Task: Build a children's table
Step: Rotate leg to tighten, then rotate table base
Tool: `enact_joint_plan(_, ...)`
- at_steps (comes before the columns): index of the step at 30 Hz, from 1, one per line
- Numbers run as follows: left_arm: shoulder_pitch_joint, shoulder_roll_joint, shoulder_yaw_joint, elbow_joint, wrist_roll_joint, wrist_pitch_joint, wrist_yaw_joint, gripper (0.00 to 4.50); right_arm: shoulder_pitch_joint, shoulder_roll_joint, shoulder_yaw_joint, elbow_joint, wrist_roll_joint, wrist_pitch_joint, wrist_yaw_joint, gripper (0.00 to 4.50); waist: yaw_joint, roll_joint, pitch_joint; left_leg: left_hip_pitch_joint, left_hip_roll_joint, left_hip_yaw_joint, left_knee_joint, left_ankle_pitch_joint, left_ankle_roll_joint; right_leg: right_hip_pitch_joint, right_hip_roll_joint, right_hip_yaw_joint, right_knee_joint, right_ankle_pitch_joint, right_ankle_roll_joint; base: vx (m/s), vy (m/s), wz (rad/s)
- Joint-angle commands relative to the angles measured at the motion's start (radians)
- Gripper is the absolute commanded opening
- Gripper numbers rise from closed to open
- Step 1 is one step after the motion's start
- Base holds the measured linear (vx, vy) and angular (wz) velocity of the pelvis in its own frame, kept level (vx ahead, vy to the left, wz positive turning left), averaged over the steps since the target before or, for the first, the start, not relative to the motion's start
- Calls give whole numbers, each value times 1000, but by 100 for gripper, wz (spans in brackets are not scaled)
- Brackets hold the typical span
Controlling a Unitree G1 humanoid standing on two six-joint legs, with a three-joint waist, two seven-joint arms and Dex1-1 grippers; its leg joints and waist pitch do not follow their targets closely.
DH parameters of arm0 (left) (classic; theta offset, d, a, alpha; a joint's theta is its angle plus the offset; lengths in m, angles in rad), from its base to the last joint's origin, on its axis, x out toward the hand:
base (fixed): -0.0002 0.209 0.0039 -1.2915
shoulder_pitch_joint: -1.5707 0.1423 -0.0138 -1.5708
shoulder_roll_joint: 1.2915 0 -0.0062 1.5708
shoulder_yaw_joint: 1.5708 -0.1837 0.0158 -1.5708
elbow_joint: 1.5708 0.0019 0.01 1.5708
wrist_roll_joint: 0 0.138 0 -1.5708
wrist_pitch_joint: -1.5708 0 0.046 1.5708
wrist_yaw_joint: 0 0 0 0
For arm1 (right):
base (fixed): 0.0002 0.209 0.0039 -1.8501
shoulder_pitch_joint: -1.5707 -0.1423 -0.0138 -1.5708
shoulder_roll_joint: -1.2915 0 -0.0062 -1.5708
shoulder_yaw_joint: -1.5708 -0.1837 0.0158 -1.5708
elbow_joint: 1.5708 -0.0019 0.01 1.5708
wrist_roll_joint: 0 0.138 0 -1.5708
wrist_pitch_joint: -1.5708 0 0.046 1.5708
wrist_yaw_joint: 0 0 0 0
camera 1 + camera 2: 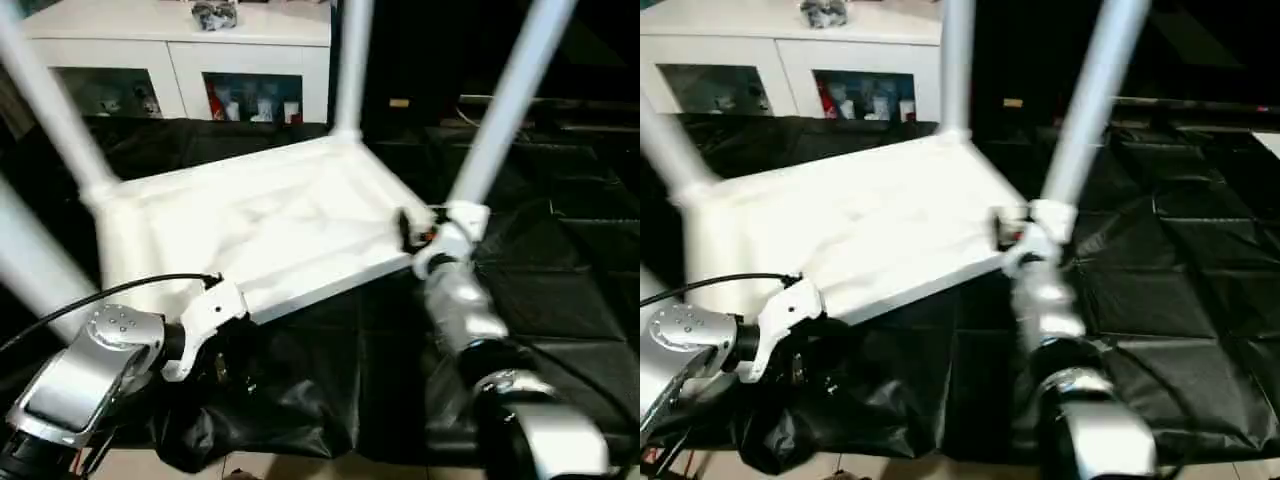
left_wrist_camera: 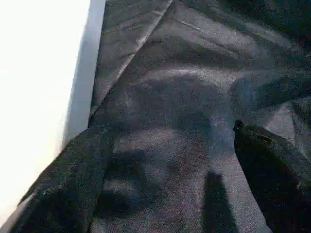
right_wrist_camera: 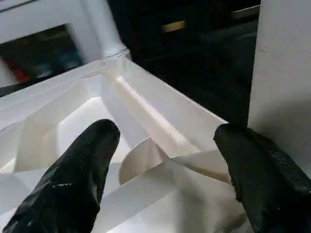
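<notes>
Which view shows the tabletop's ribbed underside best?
The right wrist view: the tabletop lies close behind the open right gripper, ribs and recesses distinct. Both eye views show most of the upturned tabletop with legs standing, underside washed out. The left wrist view catches one white edge beside black cloth.

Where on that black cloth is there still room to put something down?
Right of the tabletop, past the right gripper, the black cloth lies bare. A smaller bare strip runs between the tabletop's near edge and the cloth's front edge. Around the legs it's crowded.
</notes>
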Motion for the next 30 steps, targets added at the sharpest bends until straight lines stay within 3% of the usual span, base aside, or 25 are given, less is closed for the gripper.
enact_joint_plan(1, 4, 10, 18, 20, 21, -13, 33, 445, -23, -75, -68, 28, 23, -48, -46, 376, -9, 6, -58, 21, 10, -7, -68, -317, -31, 24, -24, 24, -64, -309, -157, 0, 0, 0)
enact_joint_plan(3, -6, -6, 25, 37, 28, -37, 58, 445, -28, -104, -78, 43, 24, -56, -48, 376, -13, 4, -60, 17, 9, -7, -65, -307, -28, 27, -23, 23, -61, -283, -164, 0, 0, 0)
enact_joint_plan(6, -19, -35, 40, 71, 39, -88, 99, 445, -28, -139, -89, 55, 26, -60, -42, 376, -8, 9, -61, 24, 7, -3, -57, -323, -21, 21, -21, 24, -63, -287, -167, 0, 0, 0)
enact_joint_plan(8, -16, -57, 68, 80, 27, -109, 132, 445, -24, -163, -84, 56, 18, -63, -6, 376, -9, 12, -61, 19, 9, -4, -58, -314, -22, 25, -20, 21, -62, -275, -172, 0, 0, 0)
enact_joint_plan(10, -6, -59, 84, 76, 13, -127, 133, 445, -21, -172, -76, 56, 11, -62, 23, 376, -11, 8, -63, 11, 7, -6, -56, -300, -15, 30, -20, 19, -58, -245, -179, 0, 0, 0)
enact_joint_plan(13, 53, -36, 141, 24, -52, -132, 88, 445, 11, -181, -31, 39, -28, -72, 98, 376, -20, 8, -63, 1, 7, -8, -56, -283, -1, 36, -23, 17, -55, -237, -192, 0, 0, 0)
enact_joint_plan(16, 96, -12, 182, -9, -107, -128, 44, 445, 41, -175, -3, 20, -46, -84, 137, 376, -28, 8, -67, 1, 7, -7, -52, -263, 15, 34, -21, 18, -53, -205, -210, 0, 0, 0)
enact_joint_plan(19, 132, 20, 214, -8, -137, -133, 9, 445, 69, -167, 21, -10, -61, -91, 167, 376, -30, 10, -62, 2, 8, -5, -51, -268, 30, 29, -19, 18, -54, -213, -225, 0, 0, 0)
enact_joint_plan(20, 146, 32, 226, -5, -144, -135, -2, 445, 81, -165, 31, -23, -67, -97, 179, 376, -33, 7, -60, -1, 8, -6, -53, -283, 29, 30, -20, 19, -56, -242, -217, 0, 0, 0)
enact_joint_plan(22, 179, 74, 286, 24, -154, -153, -26, 445, 136, -157, 56, -97, -81, -103, 202, 376, -31, 8, -55, 7, 11, -6, -56, -334, 20, 20, -19, 21, -65, -320, -192, 0, 0, 0)
enact_joint_plan(25, 188, 100, 332, 53, -165, -168, -23, 445, 180, -145, 52, -163, -74, -87, 207, 376, -30, 12, -51, 17, 13, -8, -60, -390, 1, 10, -17, 23, -70, -374, -177, 0, 0, 0)
enact_joint_plan(26, 189, 103, 336, 56, -165, -169, -24, 445, 186, -144, 53, -171, -74, -86, 208, 376, -29, 13, -50, 16, 12, -9, -62, -399, -2, 11, -17, 23, -71, -382, -173, 0, 0, 0)
enact_joint_plan(28, 208, 168, 397, 110, -162, -183, -41, 445, 304, -125, 82, -321, -86, -73, 197, 376, -26, 8, -46, 14, 11, -13, -67, -427, -8, 10, -18, 24, -76, -427, -139, 0, 0, 0)
enact_joint_plan(30, 207, 180, 417, 126, -164, -189, -39, 445, 348, -117, 81, -372, -90, -74, 176, 376, -27, 11, -46, 19, 11, -17, -69, -453, -19, 5, -18, 24, -81, -462, -128, 0, 0, 0)
